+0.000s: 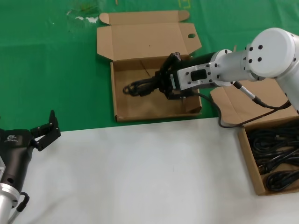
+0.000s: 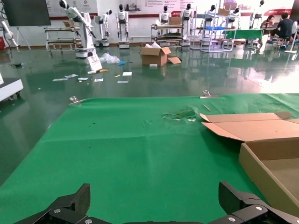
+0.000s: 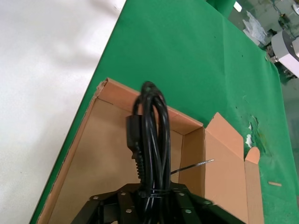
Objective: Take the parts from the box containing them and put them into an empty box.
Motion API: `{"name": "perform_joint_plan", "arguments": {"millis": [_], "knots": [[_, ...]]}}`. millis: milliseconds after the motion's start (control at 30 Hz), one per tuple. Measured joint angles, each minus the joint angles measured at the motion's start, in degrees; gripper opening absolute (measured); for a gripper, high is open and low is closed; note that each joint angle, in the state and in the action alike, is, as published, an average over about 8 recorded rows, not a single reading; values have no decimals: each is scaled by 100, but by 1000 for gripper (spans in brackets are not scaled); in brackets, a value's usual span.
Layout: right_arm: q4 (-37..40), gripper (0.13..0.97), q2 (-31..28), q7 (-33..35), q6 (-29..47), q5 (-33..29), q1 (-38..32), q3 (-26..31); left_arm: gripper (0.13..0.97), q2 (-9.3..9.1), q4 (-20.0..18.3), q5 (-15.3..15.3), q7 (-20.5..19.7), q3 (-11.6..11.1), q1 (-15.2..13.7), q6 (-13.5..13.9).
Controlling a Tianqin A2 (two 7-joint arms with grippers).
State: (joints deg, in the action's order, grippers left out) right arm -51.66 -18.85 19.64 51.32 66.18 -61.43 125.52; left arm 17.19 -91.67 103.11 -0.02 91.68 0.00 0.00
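My right gripper [image 1: 161,83] is shut on a black coiled power cable [image 1: 140,87] and holds it just above the floor of the empty box [image 1: 125,105], a shallow brown mailer with a round hole in its lid tab, on the green cloth. In the right wrist view the cable [image 3: 152,135] sticks out from the jaws over the box floor [image 3: 100,158]. The box with the parts [image 1: 246,154] sits at the right edge and holds several black cable bundles [image 1: 275,154]. My left gripper [image 1: 46,130] is open and empty at the near left; its fingertips [image 2: 74,200] show over green cloth.
A white sheet [image 1: 140,172] covers the near half of the table and green cloth [image 1: 51,60] the far half. The empty box's lid [image 1: 145,37] lies open toward the back. The source box's flap [image 1: 247,102] lies under my right arm.
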Motion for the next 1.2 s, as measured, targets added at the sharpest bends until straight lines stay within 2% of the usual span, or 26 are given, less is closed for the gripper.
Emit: {"name": "perform_joint_plan", "arguments": {"millis": [300, 600, 867, 1000, 1200], "knots": [[0, 213, 0, 0, 0, 0, 0, 0, 966, 0, 0, 0, 0, 0, 0, 0], [0, 344, 0, 0, 0, 0, 0, 0, 966, 0, 0, 0, 0, 0, 0, 0], [0, 541, 0, 0, 0, 0, 0, 0, 966, 0, 0, 0, 0, 0, 0, 0], [0, 541, 0, 0, 0, 0, 0, 0, 966, 0, 0, 0, 0, 0, 0, 0], [0, 694, 0, 1, 0, 0, 0, 0, 966, 0, 0, 0, 0, 0, 0, 0]]}}
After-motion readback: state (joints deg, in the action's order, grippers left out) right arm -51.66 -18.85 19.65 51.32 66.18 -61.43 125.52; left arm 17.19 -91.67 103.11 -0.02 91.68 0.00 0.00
